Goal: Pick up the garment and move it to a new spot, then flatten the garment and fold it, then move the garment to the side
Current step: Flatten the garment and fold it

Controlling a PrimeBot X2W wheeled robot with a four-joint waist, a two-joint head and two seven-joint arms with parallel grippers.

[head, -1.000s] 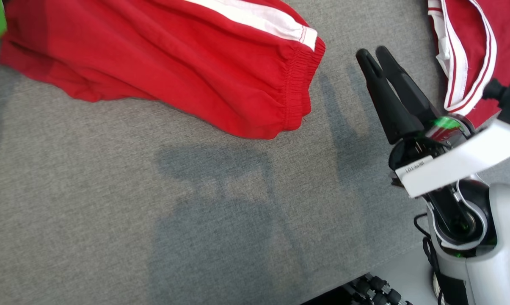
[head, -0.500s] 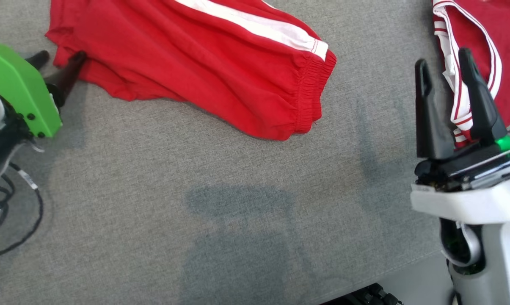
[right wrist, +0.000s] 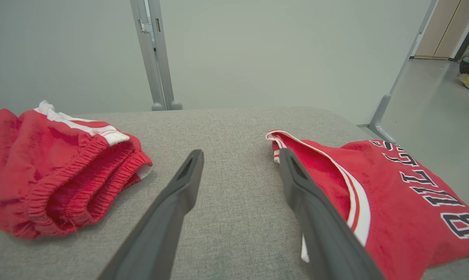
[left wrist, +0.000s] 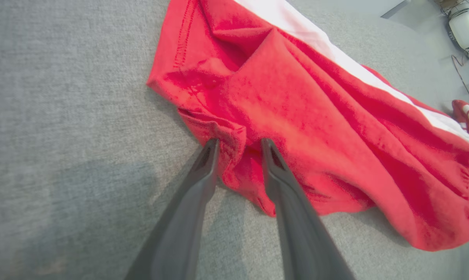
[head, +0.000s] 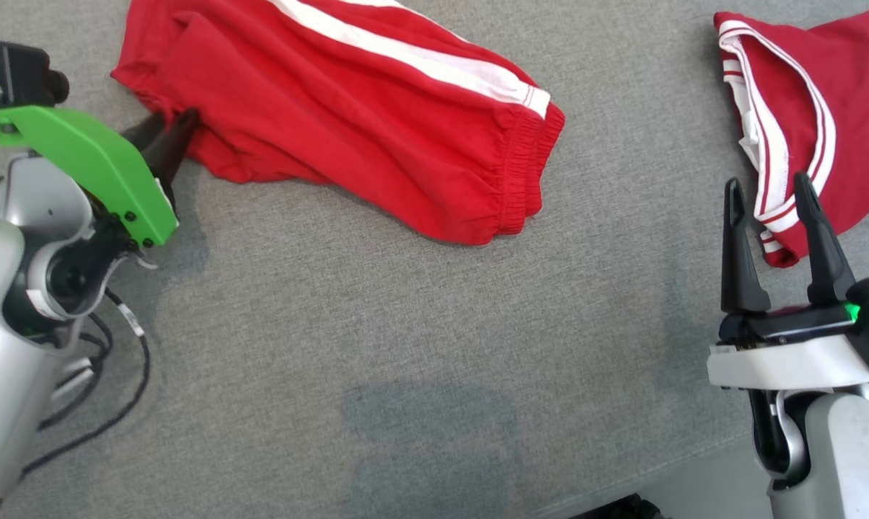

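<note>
The garment [head: 376, 122] is a red sports piece with a white side stripe and an elastic band. It lies crumpled at the back of the grey table. In the left wrist view my left gripper [left wrist: 241, 144] has its fingers apart, astride a bunched fold at the garment's [left wrist: 316, 116] near edge. In the head view the left gripper [head: 171, 122] sits at that left corner, under a green bracket. My right gripper [head: 766, 184] stands open above bare cloth, touching nothing. In the right wrist view, that gripper [right wrist: 241, 153] points between the garment [right wrist: 51, 175] and a jersey.
A red jersey [head: 845, 122] with white-and-red striped trim and black lettering lies at the right, close to the right fingers. The grey fabric table [head: 405, 324] ends at the lower right. A black cable [head: 117, 404] loops beside my left arm. A grey post [right wrist: 156, 54] stands behind the table.
The head camera has shifted. My left arm has come into view and set its fingers on the garment's left corner, jaws narrowing. The right gripper has turned from tilted to pointing forward, nearly level.
</note>
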